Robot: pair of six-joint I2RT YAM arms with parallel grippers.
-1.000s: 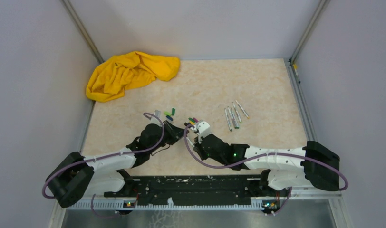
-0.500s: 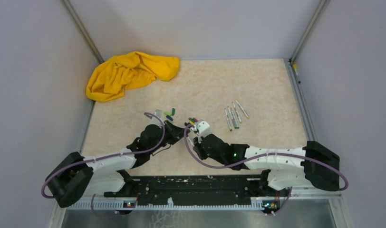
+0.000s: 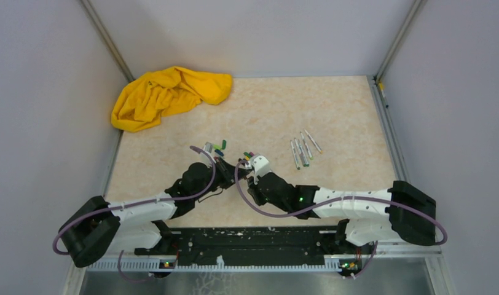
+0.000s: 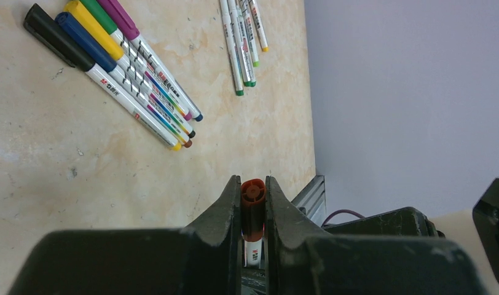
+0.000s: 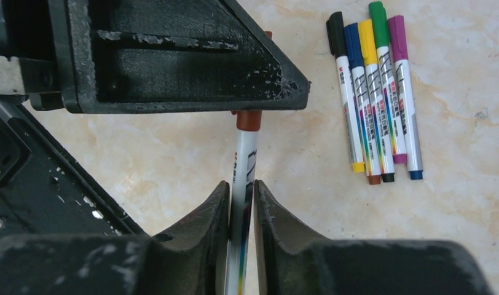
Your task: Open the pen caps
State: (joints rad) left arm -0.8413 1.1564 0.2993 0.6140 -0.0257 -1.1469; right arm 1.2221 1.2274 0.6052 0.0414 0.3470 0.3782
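1. Lying crumpled at the far left, a soft yellow cloth (image 3: pixel 167 95) sits on the marbled beige table (image 3: pixel 345 110).
2. Stubby loose caps (image 3: pixel 217 147) lie just beyond the left gripper (image 4: pixel 253 184), which is clenched on a round red-brown cap (image 4: pixel 253 195).
3. The right gripper (image 5: pixel 241 187) grasps the slim white barrel (image 5: pixel 244 157) of the same pen, the cap seated on its end.
4. Five capped markers (image 5: pixel 373 92) lie flat, side by side, near both grippers.
5. Five thin uncapped pens (image 3: pixel 303 149) lie farther right.

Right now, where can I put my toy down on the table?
Free: the far strip between the yellow cloth and the right rail. Crowded: the middle, with capped pens, loose caps and open pens.
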